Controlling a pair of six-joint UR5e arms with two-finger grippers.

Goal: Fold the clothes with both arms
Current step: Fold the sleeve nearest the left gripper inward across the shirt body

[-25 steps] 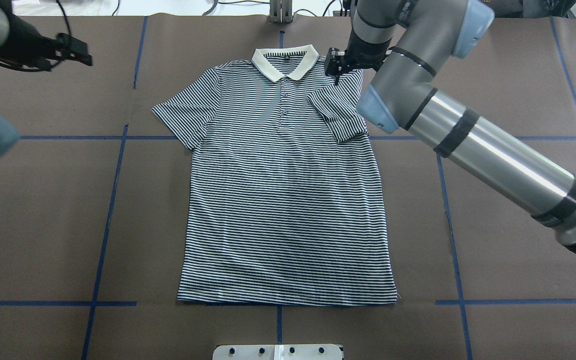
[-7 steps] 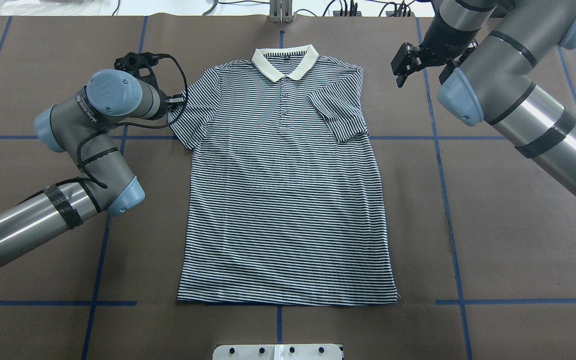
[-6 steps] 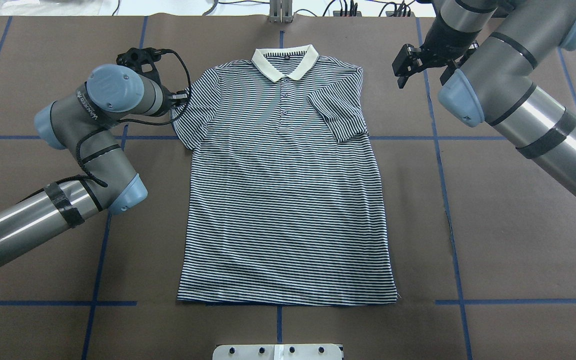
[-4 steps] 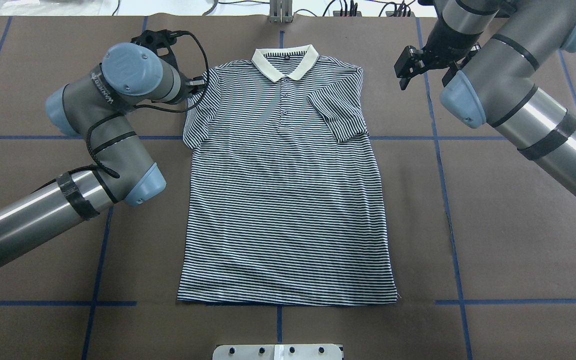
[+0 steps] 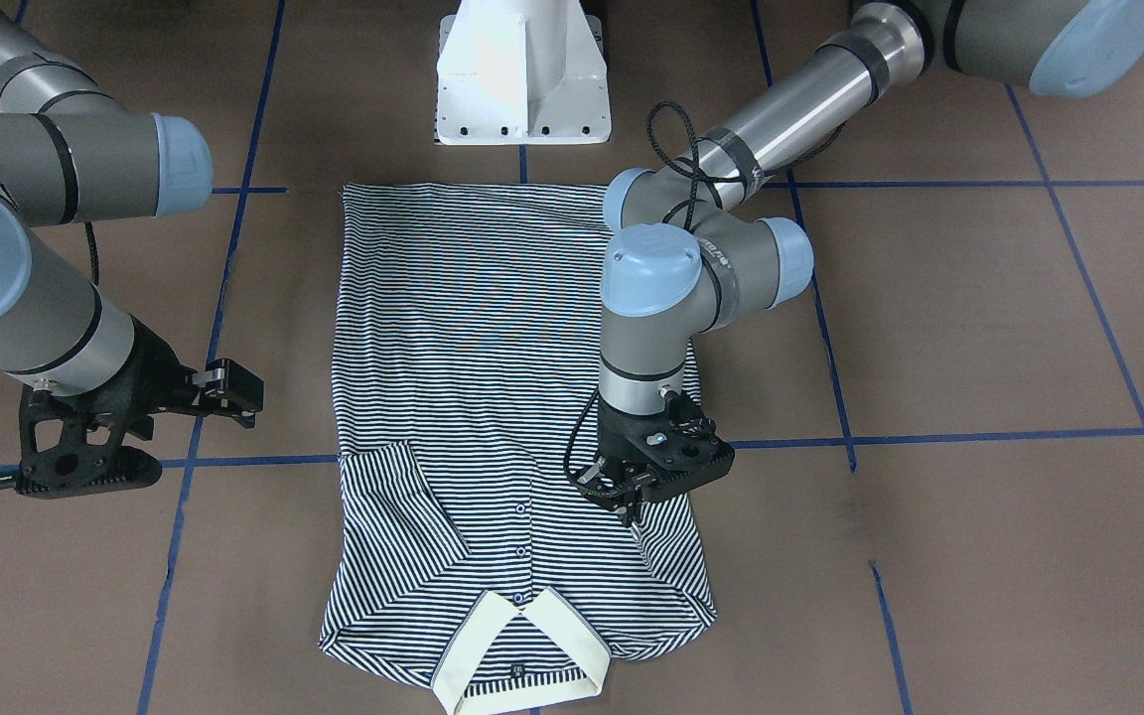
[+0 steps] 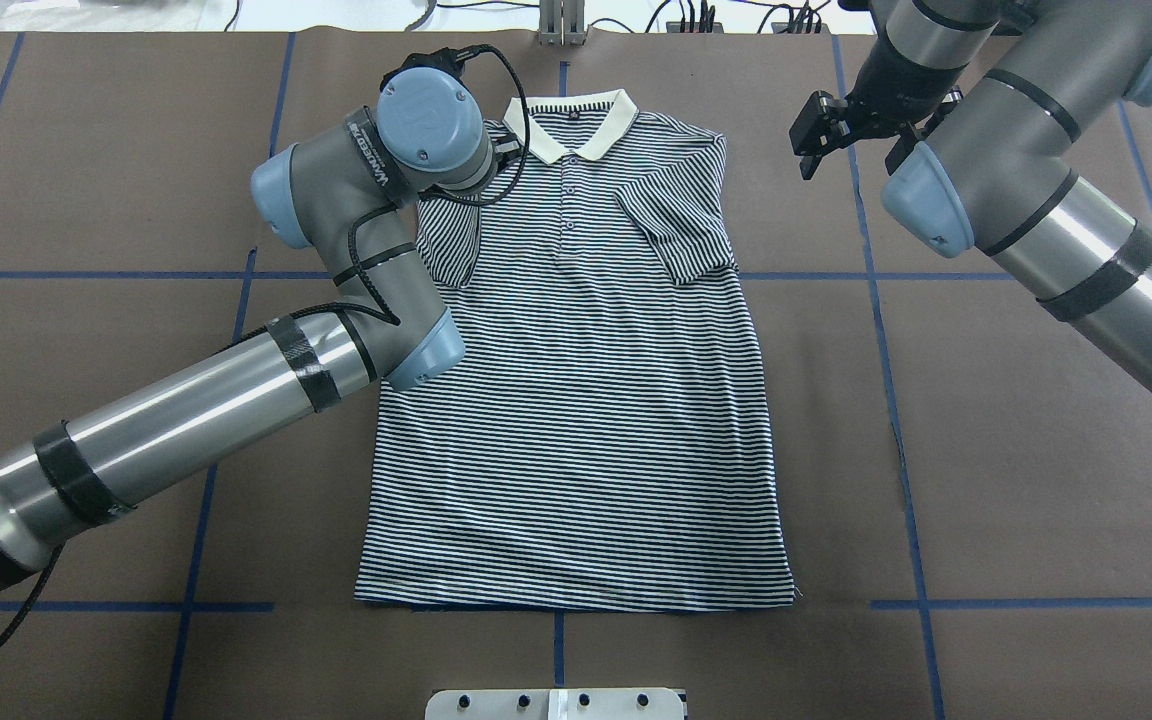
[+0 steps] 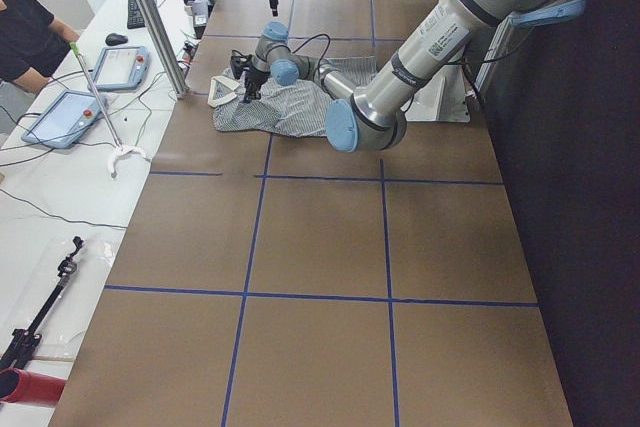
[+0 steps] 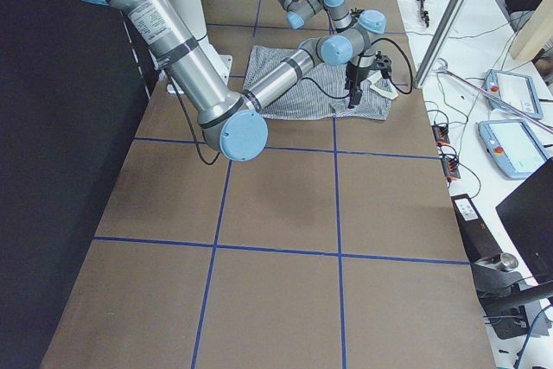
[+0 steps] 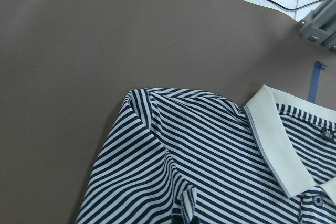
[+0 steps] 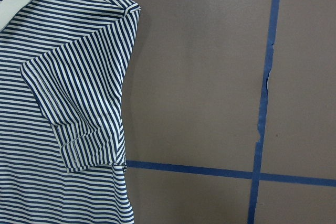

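Observation:
The striped polo shirt (image 6: pixel 576 400) lies flat, face up, with its cream collar (image 6: pixel 568 125) at the far edge. Its right sleeve (image 6: pixel 681 225) is folded in onto the chest and also shows in the right wrist view (image 10: pixel 84 108). My left gripper (image 5: pixel 632 497) is shut on the left sleeve (image 5: pixel 671 546) and holds it over the chest beside the buttons. In the overhead view my own wrist hides this gripper. My right gripper (image 6: pixel 804 140) is open and empty, off the shirt, above bare table to the right of the shoulder.
The white pedestal base (image 5: pixel 522 70) stands at the near edge by the shirt's hem. Blue tape lines (image 6: pixel 886 330) cross the brown table cover. An aluminium post (image 6: pixel 561 25) stands past the collar. Desks with tablets (image 7: pixel 100 67) flank the table's far edge.
My left gripper has taken the left sleeve and carried it rightward over the chest, folding it in. My right gripper drew back from the folded right sleeve and has since stayed nearly still.

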